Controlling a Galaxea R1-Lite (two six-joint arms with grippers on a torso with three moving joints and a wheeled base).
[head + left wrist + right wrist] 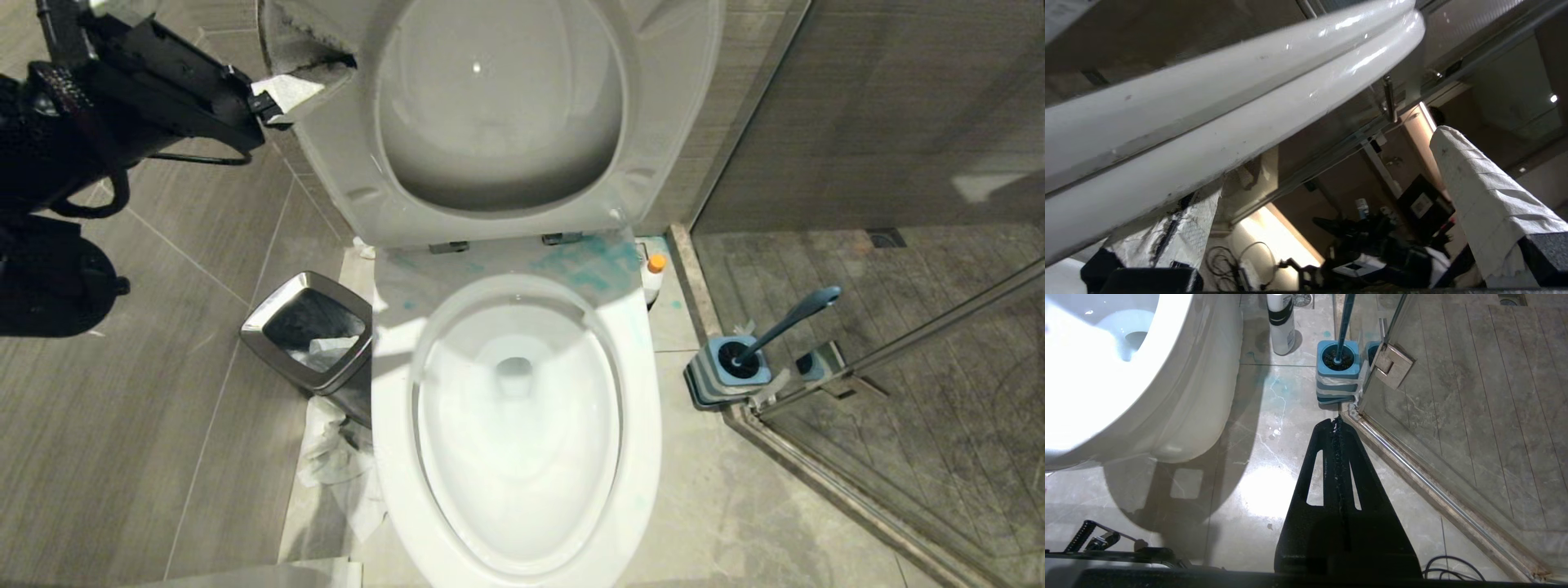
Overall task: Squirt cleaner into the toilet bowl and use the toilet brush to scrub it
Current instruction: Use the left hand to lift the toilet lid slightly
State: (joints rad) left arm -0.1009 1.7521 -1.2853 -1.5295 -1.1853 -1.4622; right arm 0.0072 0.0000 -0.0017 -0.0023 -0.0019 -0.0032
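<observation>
Lid and seat of glossy white ceramic toilet bowl (514,425) raised; wide-spread left gripper (282,94) far left beside them. Right gripper (1337,424) pressed closed, empty. White orange-capped cleaner bottle (653,278) and blue-grey toilet brush (788,318) seen right.

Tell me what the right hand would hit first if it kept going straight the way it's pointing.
Most likely the toilet brush base: the shut right hand points down at the floor right in front of it, so depending on depth it may meet the tile first.

Overhead light blows the toilet bowl (514,425) to glaring white; the raised lid (498,106) stays grey. Hard shadows cross the floor (147,425). The left wrist view is dim and slightly soft.
</observation>
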